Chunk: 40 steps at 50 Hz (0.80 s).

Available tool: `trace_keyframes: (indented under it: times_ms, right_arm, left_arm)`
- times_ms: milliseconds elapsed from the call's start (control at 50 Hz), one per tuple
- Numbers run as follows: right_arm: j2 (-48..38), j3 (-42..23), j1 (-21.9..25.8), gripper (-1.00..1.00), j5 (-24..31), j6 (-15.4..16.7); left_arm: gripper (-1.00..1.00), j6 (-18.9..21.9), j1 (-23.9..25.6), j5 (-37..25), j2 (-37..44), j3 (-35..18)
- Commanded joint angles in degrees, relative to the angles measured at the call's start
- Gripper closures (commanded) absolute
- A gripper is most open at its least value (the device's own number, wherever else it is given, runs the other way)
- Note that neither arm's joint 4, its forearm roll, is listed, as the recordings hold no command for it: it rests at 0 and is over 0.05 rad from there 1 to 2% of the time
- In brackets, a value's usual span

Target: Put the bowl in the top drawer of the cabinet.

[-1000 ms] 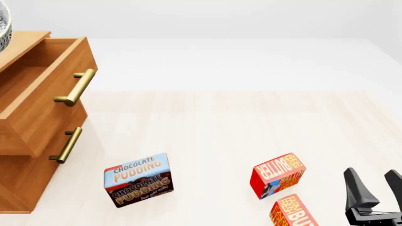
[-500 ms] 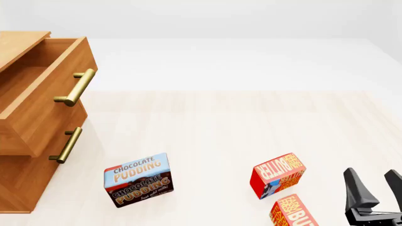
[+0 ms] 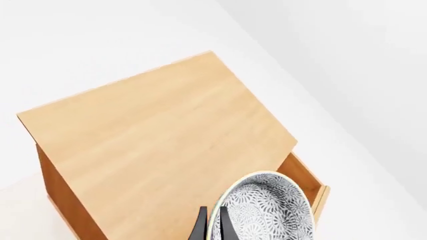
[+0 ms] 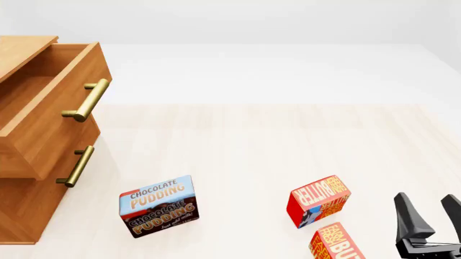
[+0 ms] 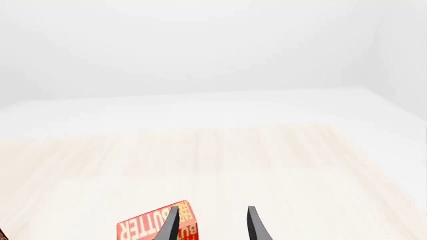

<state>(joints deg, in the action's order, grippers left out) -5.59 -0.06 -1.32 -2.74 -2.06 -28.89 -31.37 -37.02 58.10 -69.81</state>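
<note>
In the left wrist view the bowl [image 3: 267, 212], white with a grey lace pattern, hangs tilted above the cabinet [image 3: 153, 145] top, partly over the open top drawer [image 3: 305, 175]. My left gripper [image 3: 212, 211] is shut on the bowl's rim. Neither the bowl nor the left gripper shows in the front view. There the cabinet [image 4: 21, 210] stands at the far left with the top drawer [image 4: 54, 116] pulled out. My right gripper [image 4: 432, 213] rests open and holds nothing at the near right, and its fingers [image 5: 257, 225] frame bare table.
A chocolate pudding box [image 4: 158, 206] stands in front of the cabinet. Two red butter boxes [image 4: 319, 199] [image 4: 337, 243] sit left of the right gripper; one butter box [image 5: 157, 227] shows by its fingers. The lower drawer [image 4: 75, 166] is closed.
The bowl's edge showed at the front view's upper left corner a second ago and has since left that view. The right arm has not moved.
</note>
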Motion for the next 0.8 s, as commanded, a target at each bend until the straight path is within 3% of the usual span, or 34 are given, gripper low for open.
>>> trace_keyframes:
  times_ms: [20, 520, 700, 720, 800]
  right_arm:
    - [0.03, 0.0, -0.07, -1.0, 0.02, 0.16]
    - [0.2, -0.01, -0.32, -1.0, 0.14, 0.46]
    - [0.08, -0.01, -0.4, -1.0, 0.07, 0.47]
    - [0.03, -0.01, -0.46, -1.0, 0.05, 0.49]
    - [-0.16, 0.0, -0.37, -1.0, -0.07, 0.49]
  left_arm:
    - [1.0, 0.01, -2.76, 2.84, 1.93, 0.26]
    - [1.0, -1.54, -3.32, 11.31, 6.1, 6.06]
    - [1.0, -2.06, -4.51, 12.24, 7.41, 3.93]
    - [-1.0, -1.94, -4.72, 12.47, 7.56, 3.87]
    - [-1.0, -1.34, -4.88, 12.76, 7.34, 4.5]
